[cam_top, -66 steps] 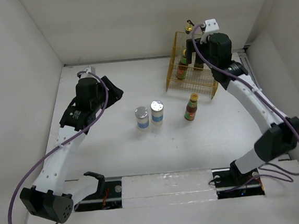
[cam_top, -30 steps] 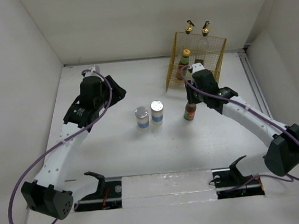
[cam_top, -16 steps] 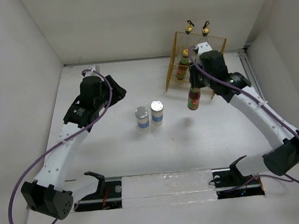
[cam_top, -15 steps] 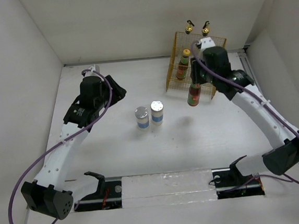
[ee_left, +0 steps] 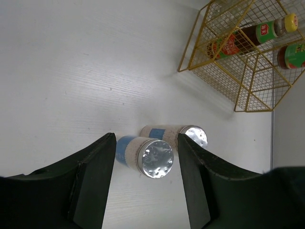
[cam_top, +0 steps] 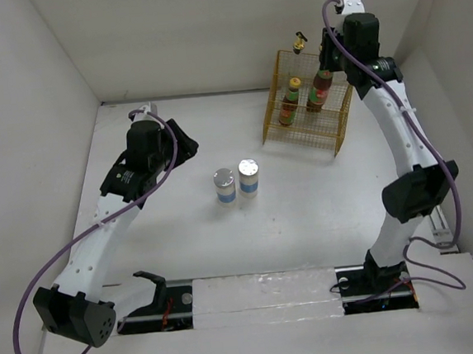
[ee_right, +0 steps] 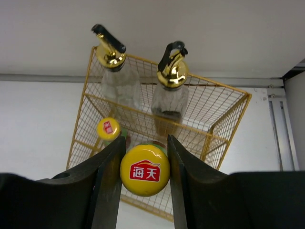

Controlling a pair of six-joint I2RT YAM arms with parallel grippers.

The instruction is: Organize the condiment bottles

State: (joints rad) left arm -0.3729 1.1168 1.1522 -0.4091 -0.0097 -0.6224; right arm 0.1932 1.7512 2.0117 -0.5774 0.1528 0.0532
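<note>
Right end effector [ee_right: 144, 162] high, arm outstretched, clamping red bottle [ee_right: 144, 173] at rack [cam_top: 299, 130]; left end effector [ee_left: 147, 138] half open above cylinders [ee_left: 155, 158], arm bent.

The left arm [cam_top: 89, 248] and right arm [cam_top: 400, 134] share slim white links between bulky black joint housings [cam_top: 138, 144]. A purple cable [cam_top: 15, 341] loops loosely along each. The left hand [ee_left: 146, 143] and right hand [ee_right: 143, 143] have broad matte black fingers [ee_left: 90, 181].
</note>
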